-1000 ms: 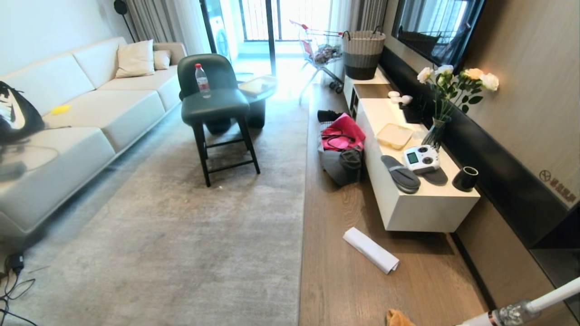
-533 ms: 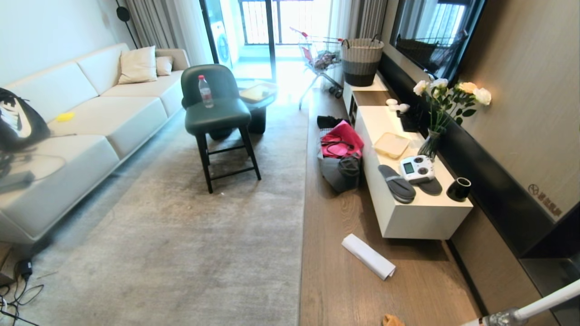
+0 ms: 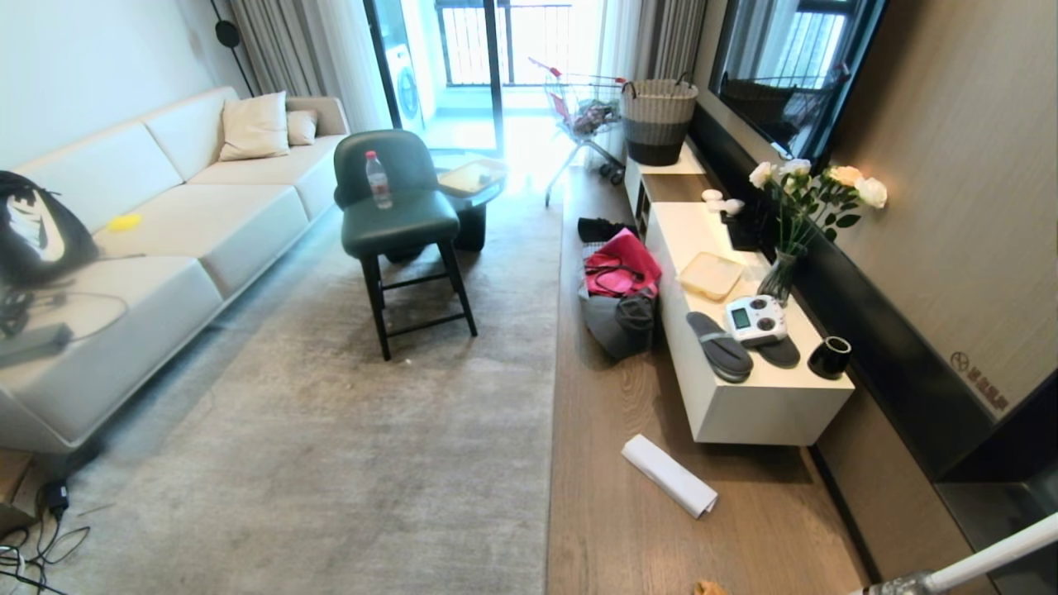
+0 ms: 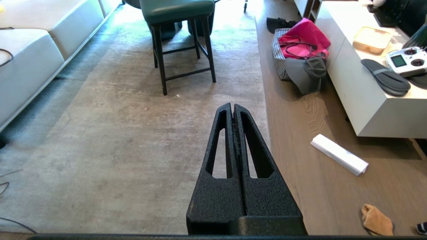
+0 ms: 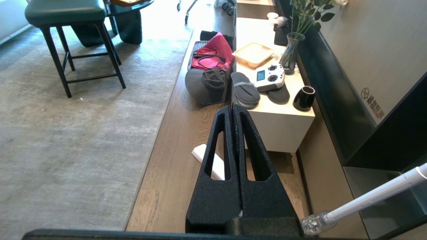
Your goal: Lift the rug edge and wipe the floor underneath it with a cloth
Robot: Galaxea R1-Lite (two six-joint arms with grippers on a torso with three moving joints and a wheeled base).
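Bright daylight enters through the balcony door [image 3: 496, 49], making glare on the floor [image 3: 529, 140]; picture edges look bent.

The floor [image 3: 612, 463] carried the rug [image 3: 347, 463] flat. A white paper roll [image 3: 669, 475] and the cloth [image 4: 377, 220] lay on bare planks.

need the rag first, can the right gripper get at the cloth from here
Probably not yet: nothing blocks the cloth on the floor, but the right gripper is shut and high above it.

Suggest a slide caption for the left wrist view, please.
Shut left pincer above the rug; cloth on the floor.
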